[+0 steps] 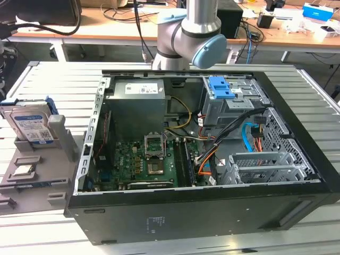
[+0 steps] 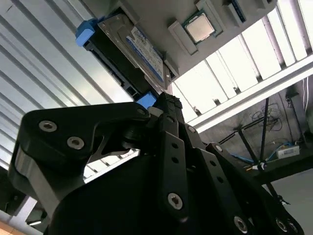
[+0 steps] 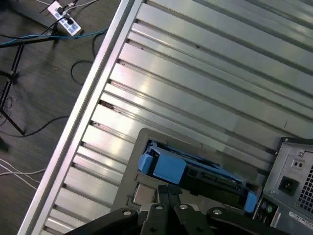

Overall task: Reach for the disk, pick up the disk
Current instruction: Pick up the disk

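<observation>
The disk [image 1: 32, 125] stands on edge in a slot of a grey holder [image 1: 59, 159] at the exterior view's left, its white-and-blue label showing and a blue bracket around it. In both wrist views the disk [image 2: 142, 51] [image 3: 166, 165] lies beyond the tip of my black gripper [image 2: 166, 105] [image 3: 168, 192], with a clear gap between them. The gripper is shut and holds nothing. The arm's shoulder [image 1: 191, 32] shows behind the computer case.
An open black computer case [image 1: 202, 212] lies on the slatted metal table [image 1: 48, 85], right of the holder; its rear corner [image 3: 293, 171] sits close to the disk. A small square chip [image 2: 199, 27] rests on the holder. Cables and a power strip [image 3: 63, 22] lie on the floor.
</observation>
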